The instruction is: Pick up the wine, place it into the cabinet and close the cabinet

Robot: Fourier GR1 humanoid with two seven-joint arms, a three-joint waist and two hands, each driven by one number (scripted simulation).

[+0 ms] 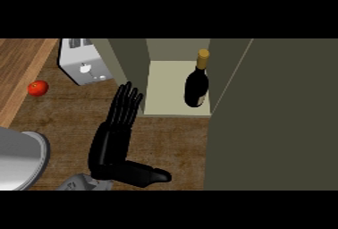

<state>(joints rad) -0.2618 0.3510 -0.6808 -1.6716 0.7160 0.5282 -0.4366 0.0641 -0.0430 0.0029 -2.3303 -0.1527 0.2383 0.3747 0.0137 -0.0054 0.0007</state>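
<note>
The cabinet door (271, 116), a flat olive-grey panel, is filling the 3 o'clock side of the view and is swinging wide open; its far edges are cut off by the frame. At 6 o'clock the left hand (109, 150), glossy black on a grey forearm, is lying over the desk (171, 143) with its fingers (125, 105) stretched straight toward 12 o'clock, released and grasping nothing, the thumb sticking out toward 3 o'clock. The fingertips are sitting just beside the cabinet's left wall. The right hand is not showing anywhere.

The wine bottle (196, 87) is standing inside the cabinet (165, 89) at about 1 o'clock, on its pale cream shelf, near the right side of the opening. The bottle is dark glass with a gold foil top; no label writing can be read.

The desk is showing a brown wood grain. At 11 o'clock a silver toaster (82, 65) is sitting with its top cut off by the frame. At 9 o'clock a small red tomato (37, 88) is resting on the desk. At 8 o'clock a rounded grey metal object (20, 161) is only partly in view and hard to make out.
</note>
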